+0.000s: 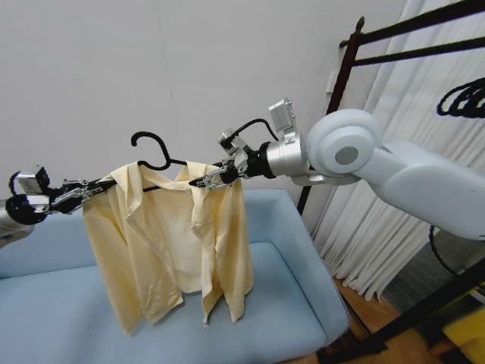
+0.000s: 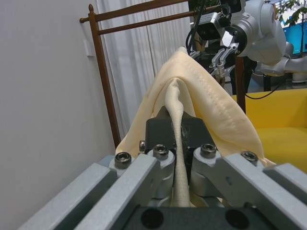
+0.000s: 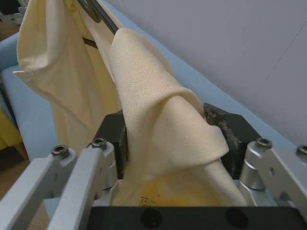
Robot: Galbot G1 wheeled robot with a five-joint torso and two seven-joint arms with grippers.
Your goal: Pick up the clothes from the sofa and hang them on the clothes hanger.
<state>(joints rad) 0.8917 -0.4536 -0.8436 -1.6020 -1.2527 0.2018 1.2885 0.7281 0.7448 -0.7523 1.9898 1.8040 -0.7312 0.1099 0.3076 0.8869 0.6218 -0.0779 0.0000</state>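
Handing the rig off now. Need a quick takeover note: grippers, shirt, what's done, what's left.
Left gripper: shut on one shoulder of the yellow shirt.
Right gripper: closing on the other shoulder.
Shirt: held spread in the air above the blue sofa, draped on a black hanger whose hook is on nothing.
Done: shirt is off the sofa.
Left: hang it on the wooden rack at the robot's right.

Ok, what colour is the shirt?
Plain pale yellow shirt, clearest in the head view, held between left end effector and right end effector above the sofa.
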